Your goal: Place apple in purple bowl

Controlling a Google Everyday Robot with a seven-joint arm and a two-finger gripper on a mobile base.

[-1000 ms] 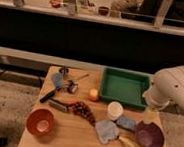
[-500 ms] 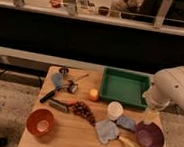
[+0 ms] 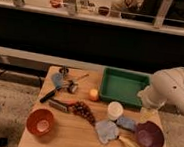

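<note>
The apple (image 3: pixel 93 94), small, glossy and yellow-orange, sits on the wooden table (image 3: pixel 67 140) just left of the green tray. The dark purple bowl (image 3: pixel 149 136) stands at the table's front right corner with nothing in it. My white arm (image 3: pixel 171 89) reaches in from the right, over the tray's right end. My gripper (image 3: pixel 147 113) hangs below it, just above the far rim of the purple bowl and well to the right of the apple. It holds nothing and stands open.
A green tray (image 3: pixel 124 86) lies at the back right. A white cup (image 3: pixel 114 110) stands between the apple and the purple bowl, with blue cloths (image 3: pixel 107 131) in front of it. An orange bowl (image 3: pixel 41 122) is at the front left. Utensils (image 3: pixel 61 82) and a dark reddish bunch (image 3: pixel 83 110) lie mid-left.
</note>
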